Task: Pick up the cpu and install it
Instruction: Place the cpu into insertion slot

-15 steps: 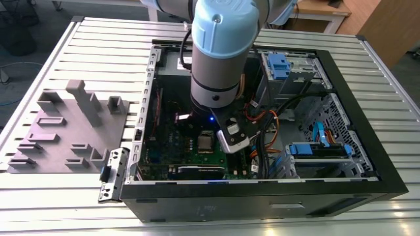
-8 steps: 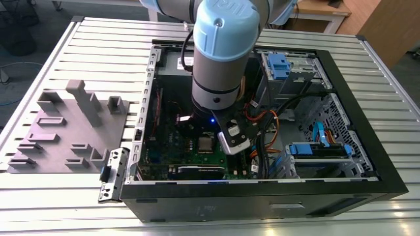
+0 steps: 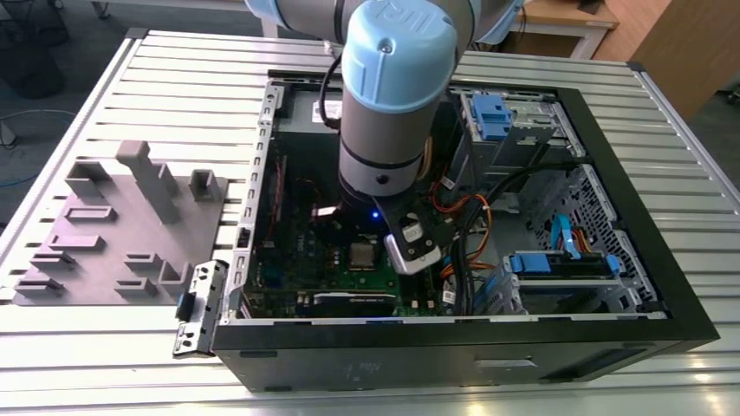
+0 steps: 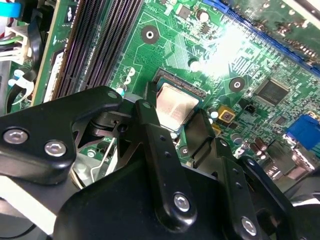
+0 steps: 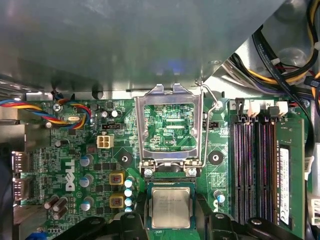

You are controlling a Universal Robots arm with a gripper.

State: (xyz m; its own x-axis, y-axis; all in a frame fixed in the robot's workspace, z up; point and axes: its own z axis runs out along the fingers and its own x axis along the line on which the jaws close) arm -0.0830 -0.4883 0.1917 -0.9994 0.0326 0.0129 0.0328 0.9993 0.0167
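Note:
The cpu, a flat square chip with a silver-grey top, is held just above the dark socket on the green motherboard inside the open computer case. My gripper reaches down over it. Its black fingers press against two opposite sides of the cpu, so it is shut on the chip. The socket's silver load frame is flipped up just beyond the chip. In the exterior view the cpu shows as a small grey square below the arm's wrist.
Dark memory slots run beside the socket. Coloured cables hang close by, and blue drive brackets sit at the exterior view's right. A grey tray of plastic blocks lies outside the case at the exterior view's left.

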